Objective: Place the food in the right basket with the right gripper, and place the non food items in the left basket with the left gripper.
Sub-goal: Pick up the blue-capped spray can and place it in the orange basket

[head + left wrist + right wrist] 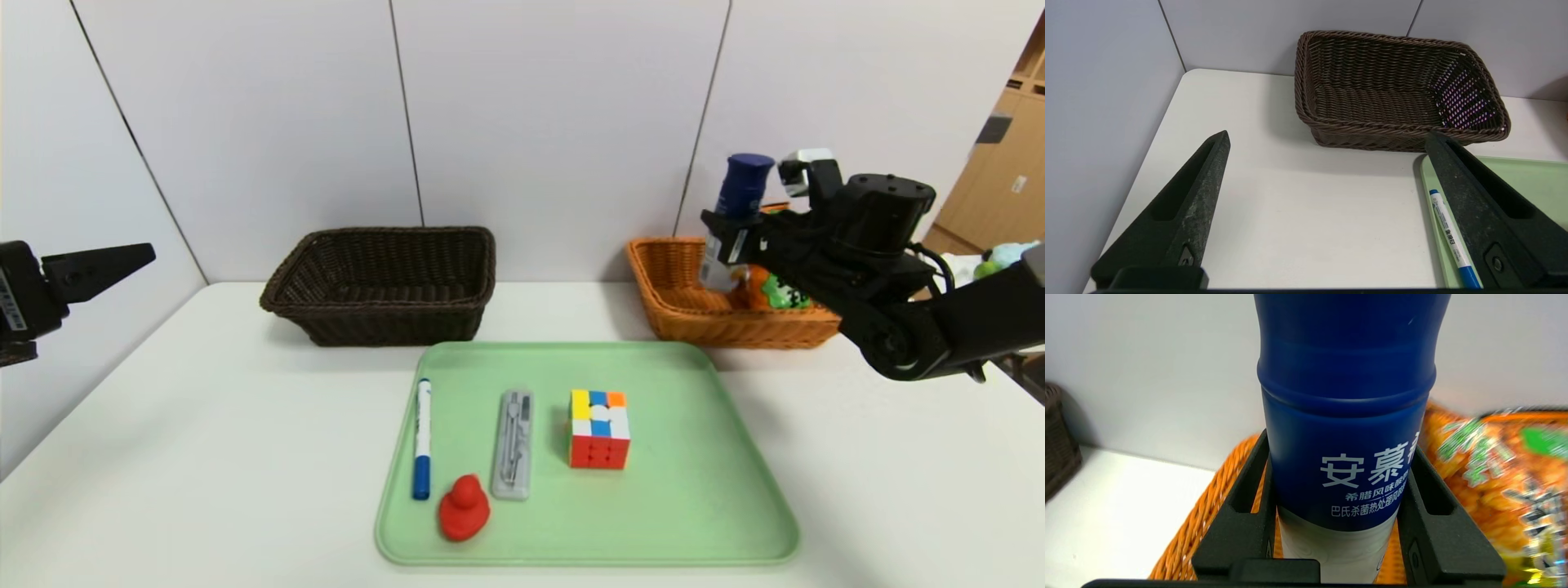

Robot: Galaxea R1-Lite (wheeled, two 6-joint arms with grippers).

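The right gripper (722, 245) was clamped on a blue bottle (739, 204) (a yogurt drink, by its label), its two fingers (1241, 522) pressed against the bottle's lower body. It held the bottle upright above the orange basket (678, 306), over the part of that basket nearest the tray. The step in hand looked like the drop into this basket. To do it well, the gripper probably needed to come lower, so the bottle's base sat near the basket floor before the fingers parted. A release from this height could tip the bottle over the near rim. A snack bag (775, 290) already lay inside the orange basket, on the side away from the tray. The bottle would best go down clear of it, since the bag was soft and uneven.

The left gripper (98, 265) hung wide open and empty, off beyond the brown basket (384, 282), on the side away from the orange basket. It seemed idle.

The green tray (718, 490) lay in front of the orange basket and nearer the robot. On it were a pen (422, 437), a red toy duck (464, 508), a grey case (513, 445) and a puzzle cube (599, 429), all non-food. None stood in the right arm's way. No more food showed on the tray, so the bottle may have been the last food item.
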